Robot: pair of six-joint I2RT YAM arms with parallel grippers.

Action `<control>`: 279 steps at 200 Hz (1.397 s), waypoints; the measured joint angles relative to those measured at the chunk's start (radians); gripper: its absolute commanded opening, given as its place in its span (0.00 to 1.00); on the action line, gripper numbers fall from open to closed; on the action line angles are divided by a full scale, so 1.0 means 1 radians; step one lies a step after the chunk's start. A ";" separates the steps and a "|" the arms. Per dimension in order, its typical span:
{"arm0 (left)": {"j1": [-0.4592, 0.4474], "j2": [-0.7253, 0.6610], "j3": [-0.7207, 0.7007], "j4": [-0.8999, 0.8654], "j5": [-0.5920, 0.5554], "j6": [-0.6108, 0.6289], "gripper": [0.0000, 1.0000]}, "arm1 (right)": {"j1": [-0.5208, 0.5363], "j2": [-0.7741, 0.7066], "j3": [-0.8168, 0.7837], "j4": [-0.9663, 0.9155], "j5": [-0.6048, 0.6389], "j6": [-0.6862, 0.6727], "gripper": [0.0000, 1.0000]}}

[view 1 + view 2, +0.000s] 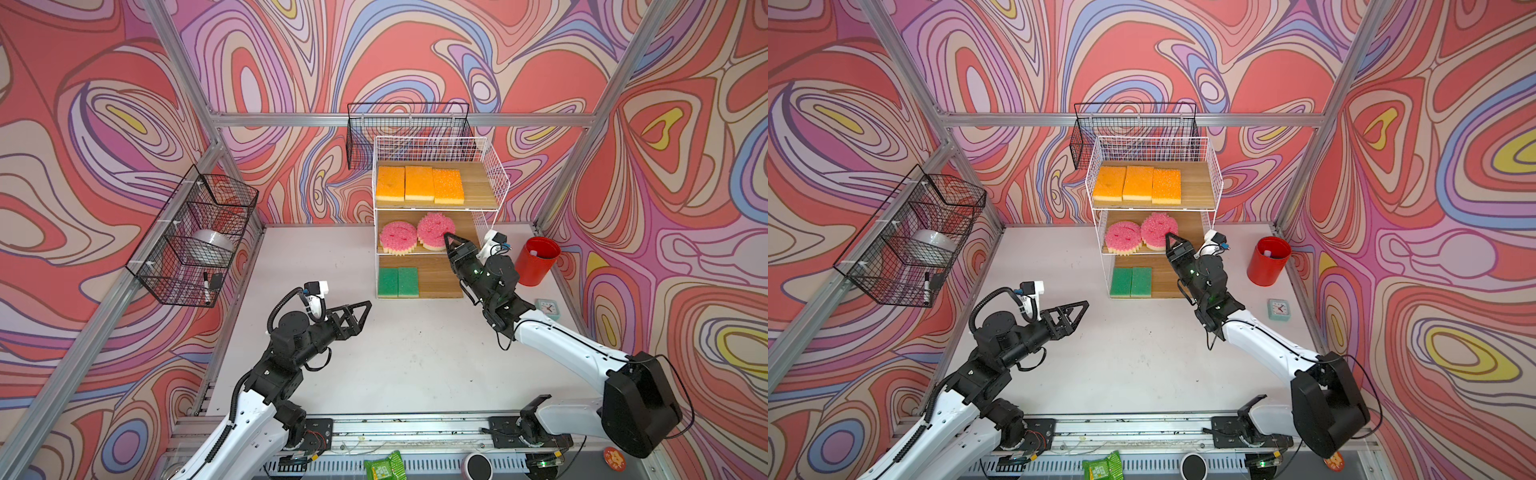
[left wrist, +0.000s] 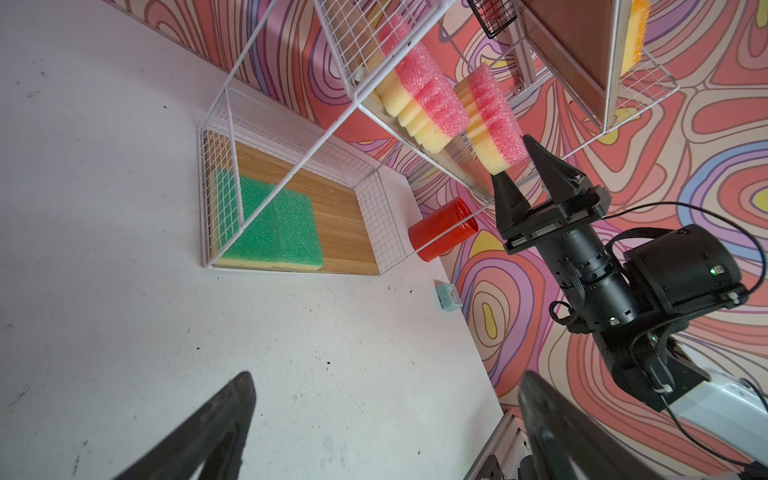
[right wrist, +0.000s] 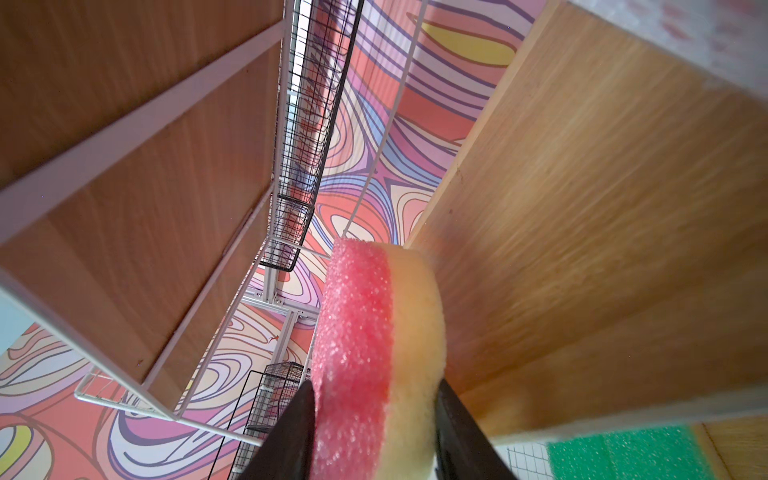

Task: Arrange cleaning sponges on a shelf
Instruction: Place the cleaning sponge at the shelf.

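The white wire shelf [image 1: 494, 178] stands at the back of the table [image 1: 324, 266], and all seven sponges sit on its wooden boards. Three orange-topped sponges [image 1: 419, 183] lie side by side on the top board, touching. Two green-topped sponges [image 1: 397, 282] lie edge to edge at the left end of the bottom board.

On the middle board, the left pink smiley sponge [image 1: 397, 237] lies flat with its scalloped edge overhanging the front. The right pink smiley sponge [image 1: 434, 228] is tilted just beside it, far edge raised.

The right gripper [image 2: 515, 160] reaches in from the front. Its jaws are closed on that sponge's near edge, one finger on the pink face and one on the yellow base; how firmly they press is hard to judge.

The left gripper [image 1: 363, 309] hovers over bare table, well apart from the shelf, jaws spread wide and empty.

A red cup [image 1: 536, 262] and a mint-green clock [image 1: 548, 308] stand right of the shelf.
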 measured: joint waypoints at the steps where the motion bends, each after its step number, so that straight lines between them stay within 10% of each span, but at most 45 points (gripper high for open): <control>1: 0.000 0.000 0.000 0.000 0.000 0.000 1.00 | 0.000 0.000 0.000 0.000 0.000 0.000 0.46; 182: 0.000 0.019 -0.001 0.001 0.000 -0.005 1.00 | 0.000 0.040 0.000 0.043 0.077 0.032 0.45; 279: 0.000 0.021 -0.001 0.001 0.000 -0.004 1.00 | 0.000 0.040 0.001 0.035 0.089 0.029 0.68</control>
